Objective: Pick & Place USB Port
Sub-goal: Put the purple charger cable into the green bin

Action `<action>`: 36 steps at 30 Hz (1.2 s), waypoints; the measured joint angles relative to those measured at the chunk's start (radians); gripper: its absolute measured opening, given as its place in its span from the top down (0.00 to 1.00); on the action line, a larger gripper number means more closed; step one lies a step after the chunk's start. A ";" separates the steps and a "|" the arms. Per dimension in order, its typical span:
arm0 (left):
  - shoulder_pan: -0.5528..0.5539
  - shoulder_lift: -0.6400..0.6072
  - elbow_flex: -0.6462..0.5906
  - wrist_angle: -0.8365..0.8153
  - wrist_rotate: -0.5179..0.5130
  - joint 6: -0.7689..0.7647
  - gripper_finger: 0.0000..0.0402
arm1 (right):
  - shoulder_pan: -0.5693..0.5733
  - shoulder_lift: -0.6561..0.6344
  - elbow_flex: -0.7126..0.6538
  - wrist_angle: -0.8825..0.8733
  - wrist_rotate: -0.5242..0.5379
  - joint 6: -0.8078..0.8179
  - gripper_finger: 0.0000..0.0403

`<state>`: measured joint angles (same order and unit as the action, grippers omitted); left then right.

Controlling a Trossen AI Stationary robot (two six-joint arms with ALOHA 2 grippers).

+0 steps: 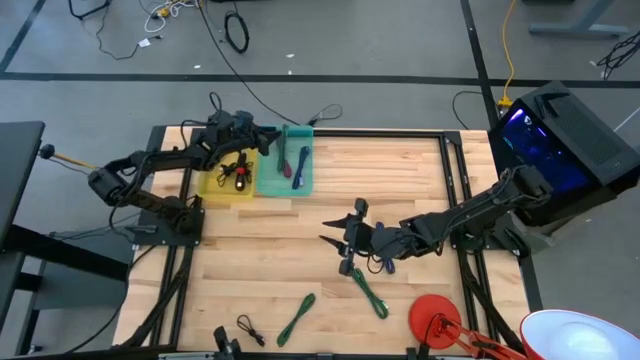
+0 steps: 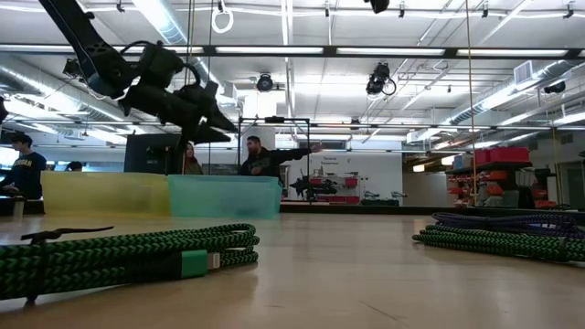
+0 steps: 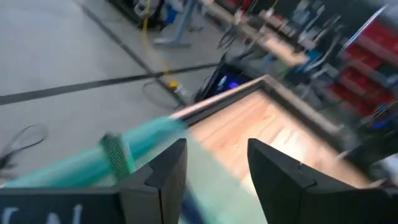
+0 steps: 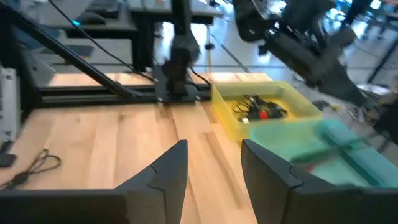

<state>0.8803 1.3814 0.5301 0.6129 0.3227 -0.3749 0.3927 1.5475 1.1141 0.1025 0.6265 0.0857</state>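
We see the left gripper (image 1: 262, 143) hovering over the seam between the yellow bin (image 1: 213, 183) and the teal bin (image 1: 270, 178), jaws parted and empty. Inside the teal bin lie a blue cable (image 1: 300, 170) and a dark cable (image 1: 283, 160), their long axes running toward the desk's (image 1: 400, 180) far edge. The right gripper (image 1: 340, 240) hangs high over open wood well away from the teal bin, jaws apart, holding nothing, a green cable (image 1: 370, 292) just beside it. Between bins and right gripper the boards lie bare.
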 joint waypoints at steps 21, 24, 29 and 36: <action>-0.313 -0.186 0.000 -0.091 0.495 -0.119 0.56 | -0.012 0.015 -0.041 -0.948 -0.101 0.995 0.63; -0.401 -0.186 0.000 -0.136 0.429 -0.111 0.56 | 0.014 0.019 -0.095 -0.872 -0.160 1.052 0.63; -0.557 -0.186 0.000 -0.207 0.264 -0.087 0.56 | 0.060 0.029 -0.191 -0.793 -0.201 1.149 0.63; -0.731 -0.186 0.000 -0.231 0.060 -0.053 0.56 | 0.070 0.028 -0.256 -0.803 -0.209 1.233 0.63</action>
<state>0.1493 1.1950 0.5297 0.3821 0.3829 -0.4278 0.4629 1.5757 0.8576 -0.7005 0.4175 1.3184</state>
